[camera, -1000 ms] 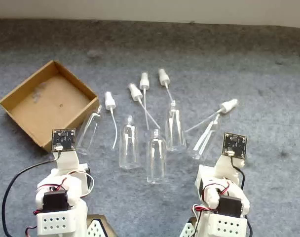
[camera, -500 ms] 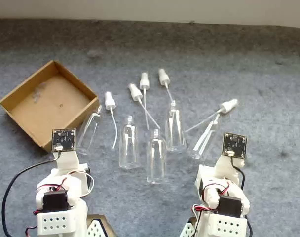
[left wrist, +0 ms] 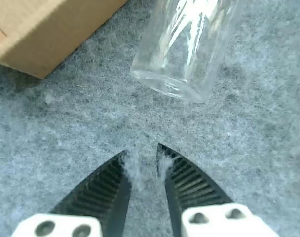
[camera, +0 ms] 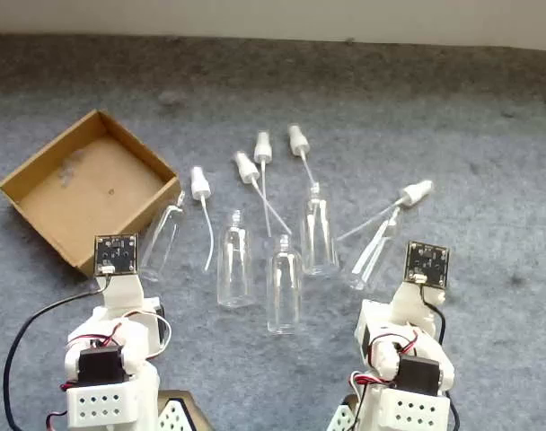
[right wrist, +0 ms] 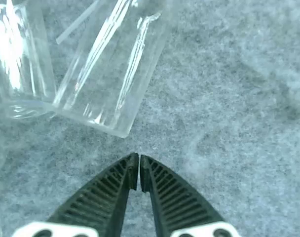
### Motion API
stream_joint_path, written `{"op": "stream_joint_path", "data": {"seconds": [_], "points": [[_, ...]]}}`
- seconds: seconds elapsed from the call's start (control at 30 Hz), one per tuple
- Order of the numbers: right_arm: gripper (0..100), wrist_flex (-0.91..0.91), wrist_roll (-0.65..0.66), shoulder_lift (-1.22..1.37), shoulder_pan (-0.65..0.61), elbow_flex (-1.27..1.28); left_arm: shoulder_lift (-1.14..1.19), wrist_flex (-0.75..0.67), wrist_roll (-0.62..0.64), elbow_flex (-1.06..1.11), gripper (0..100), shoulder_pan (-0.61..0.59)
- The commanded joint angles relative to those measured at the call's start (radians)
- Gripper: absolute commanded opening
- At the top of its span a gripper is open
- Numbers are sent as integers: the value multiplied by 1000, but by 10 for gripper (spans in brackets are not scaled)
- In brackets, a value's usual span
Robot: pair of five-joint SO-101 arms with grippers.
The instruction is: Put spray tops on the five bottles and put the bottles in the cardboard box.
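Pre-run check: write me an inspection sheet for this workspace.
Surface: grey carpeted table, flat.
Job's things: five clear bottles lying uncapped; five spray tops loose among them; cardboard box holding no bottle.
Clutter: nothing seen.
End effectors: left end effector slightly open, empty, near a bottle's base; right end effector shut, empty.
Cables: black cable looping beside the left arm.
Surroundings: pale wall strip beyond the table.

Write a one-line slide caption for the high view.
Five clear bottles and five loose spray tops rest on grey carpet beside an open cardboard box.
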Motion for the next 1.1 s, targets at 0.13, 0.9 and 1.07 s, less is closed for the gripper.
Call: {"op": "stream_joint_path", "data": {"seconds": [0.13, 0.9, 1.07], "points": [[9, -47, -5, -8, 12, 131, -4, 5, 9, 19, 25, -5], [9, -104, -3, -8, 367, 131, -5, -201, 2, 19, 27, -4], [9, -101, -3, -8, 367, 131, -5, -195, -173, 10, 28, -2]]}}
